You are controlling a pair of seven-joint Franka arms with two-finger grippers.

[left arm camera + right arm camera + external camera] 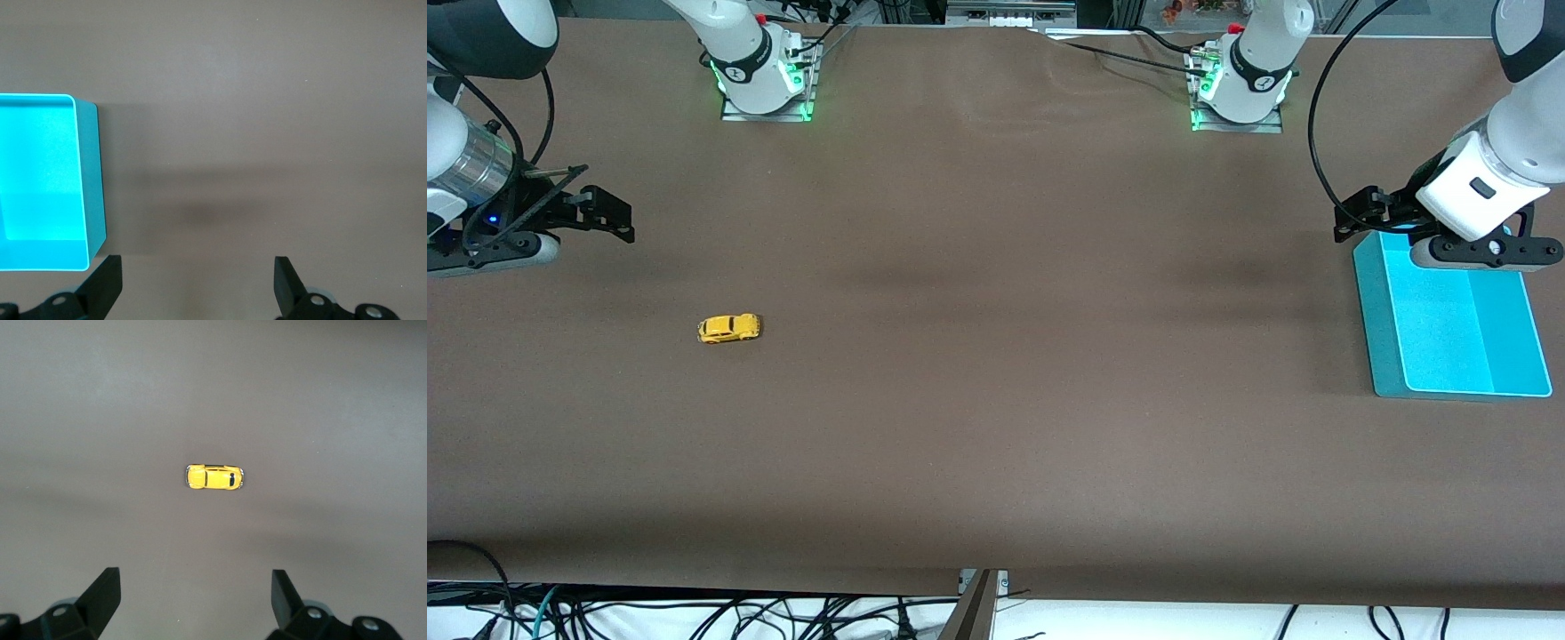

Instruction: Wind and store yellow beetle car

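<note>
Surface (996,400) brown, wide. Cyan tray (1449,329) at left arm's end, left end effector (1356,218) above its edge, fingers spread. Right end effector (609,218) likewise spread, empty, over surface. Yellow beetle car (729,328) on wheels, toward right arm's end, untouched.

The yellow beetle car (729,328) is bright yellow with dark windows, a black patch showing on its roofline in the right wrist view (214,477); the table (996,400) is plain matte brown, without pattern; the bin (1449,324) at the left arm's end is glowing cyan inside with darker teal walls (93,180); both grippers' fingers (107,593) (287,280) are black; the arm casings are white.
</note>
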